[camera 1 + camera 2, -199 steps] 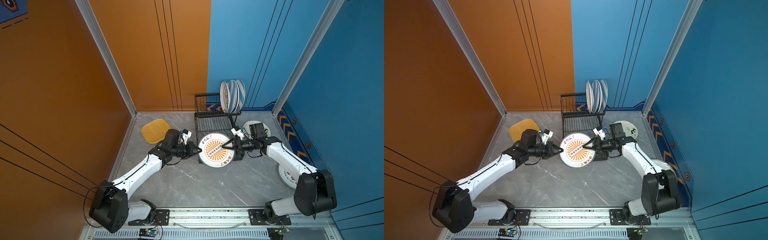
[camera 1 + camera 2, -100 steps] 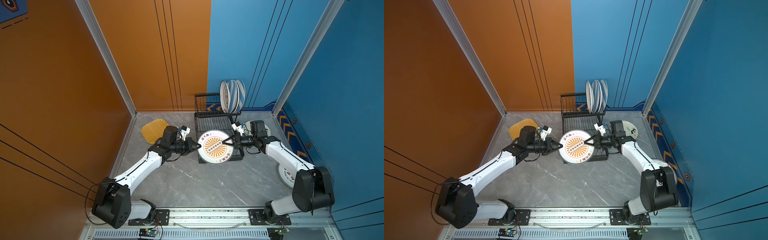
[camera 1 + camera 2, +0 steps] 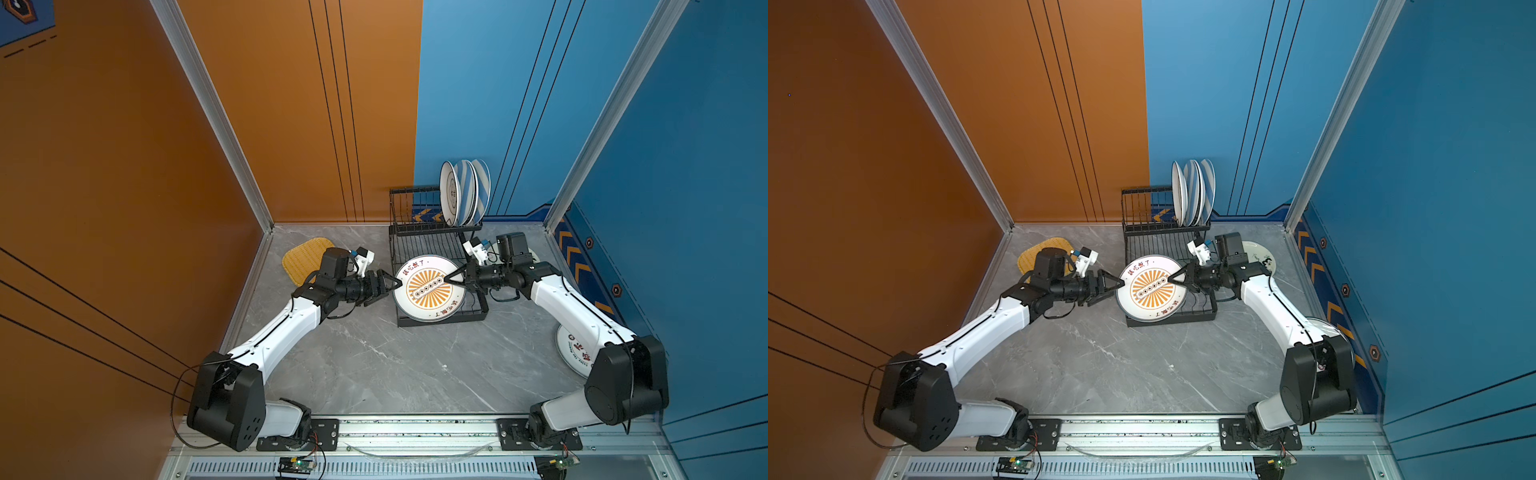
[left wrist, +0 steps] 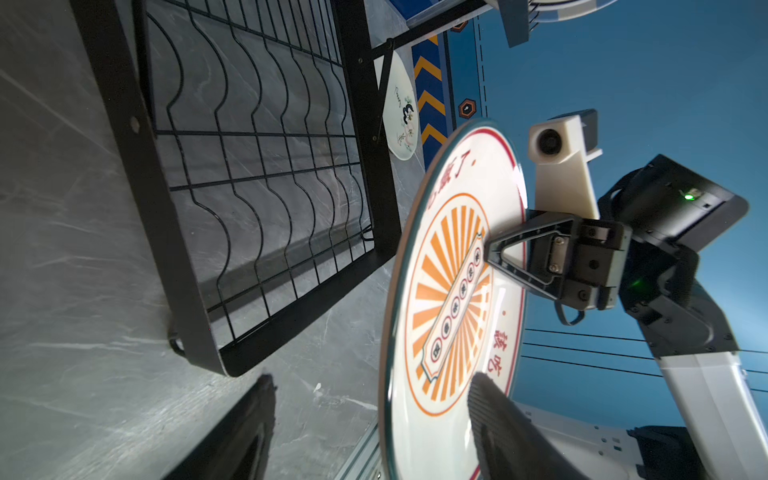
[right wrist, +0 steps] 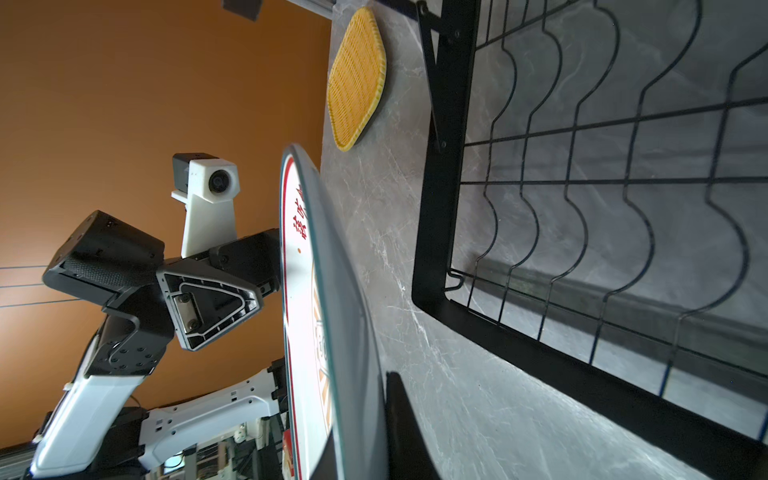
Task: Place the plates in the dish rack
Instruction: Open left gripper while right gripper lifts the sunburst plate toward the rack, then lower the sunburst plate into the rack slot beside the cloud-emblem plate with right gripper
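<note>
Plate (image 3: 430, 289): glossy round white, orange sunburst, tilted above black wire dish rack's (image 3: 415, 241) wavy base | right hand (image 3: 448, 279): clamped on its rim | left hand (image 3: 397, 283): fingers spread beside opposite rim

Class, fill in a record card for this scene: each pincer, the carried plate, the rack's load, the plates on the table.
left pincer: open, jaws either side of the sunburst plate rim
right pincer: shut on the sunburst plate
sunburst plate: held tilted near the dish rack lower base, not slotted
upper shelf: three plates upright
yellow woven plate: flat on the table, left of the rack
red-lettered plate: under the right arm
figure-printed plate: right of the rack
</note>
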